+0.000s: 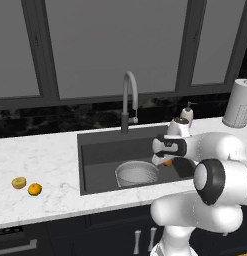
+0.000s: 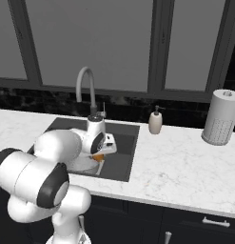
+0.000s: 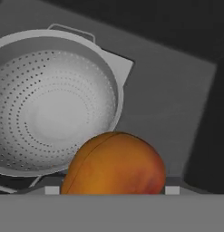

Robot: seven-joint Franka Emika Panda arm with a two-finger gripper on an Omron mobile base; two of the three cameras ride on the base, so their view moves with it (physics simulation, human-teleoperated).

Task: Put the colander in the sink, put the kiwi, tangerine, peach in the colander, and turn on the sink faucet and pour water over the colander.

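Observation:
The colander point(image 1: 137, 173) point(image 3: 50, 113) stands upright and empty on the floor of the sink point(image 1: 100, 155), near its front wall. My gripper point(image 1: 166, 161) point(image 3: 112, 190) hangs low over the sink just right of the colander's rim, shut on the peach point(image 3: 115, 165) point(image 2: 97, 157), an orange-red fruit that hides most of the fingers. The kiwi point(image 1: 18, 182) and the tangerine point(image 1: 34, 189) lie side by side on the counter far to the left. The sink faucet point(image 1: 127, 100) point(image 2: 88, 88) arches over the back of the basin; no water is in view.
A beige soap dispenser point(image 1: 186, 114) point(image 2: 155, 122) stands behind the sink's right corner. A tall white perforated cylinder point(image 1: 238, 103) point(image 2: 220, 116) stands on the white marble counter at the far right. Dark windows run behind.

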